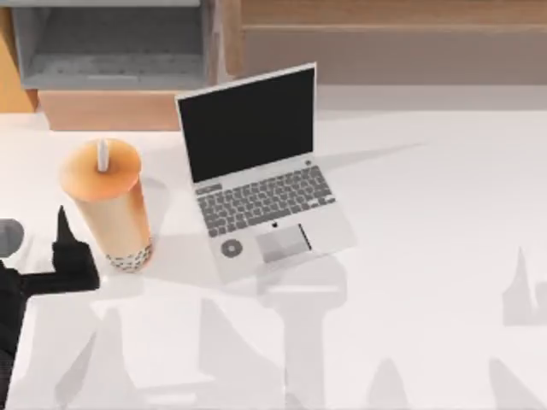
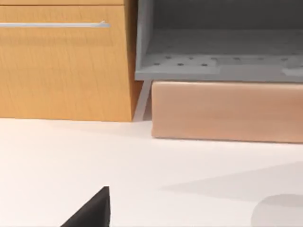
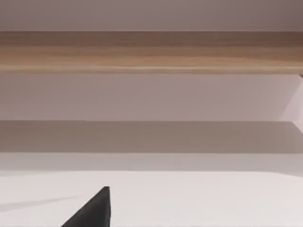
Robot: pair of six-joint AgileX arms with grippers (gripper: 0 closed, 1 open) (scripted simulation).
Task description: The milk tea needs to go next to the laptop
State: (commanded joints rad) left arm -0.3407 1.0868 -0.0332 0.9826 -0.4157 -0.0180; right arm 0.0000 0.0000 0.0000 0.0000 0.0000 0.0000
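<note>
The milk tea point(image 1: 107, 201), a tall clear cup of orange-tan drink with dark pearls at its base, an orange lid and a white straw, stands upright on the white table point(image 1: 427, 222) at the left. Just right of it sits the open silver laptop point(image 1: 265, 201) with a black screen, a small gap between them. My left gripper point(image 1: 70, 243) hovers low beside the cup's left side, apart from it and open with nothing held; one dark fingertip point(image 2: 97, 208) shows in the left wrist view. A dark fingertip point(image 3: 97, 208) of my parked right gripper shows over bare table.
Along the back left are a wooden cabinet point(image 2: 66, 71) with a metal handle, a grey open-fronted box point(image 1: 111, 43) and the pale wooden block point(image 1: 111, 109) under it. A wooden ledge point(image 1: 393, 38) runs along the back right. The table's right half is bare.
</note>
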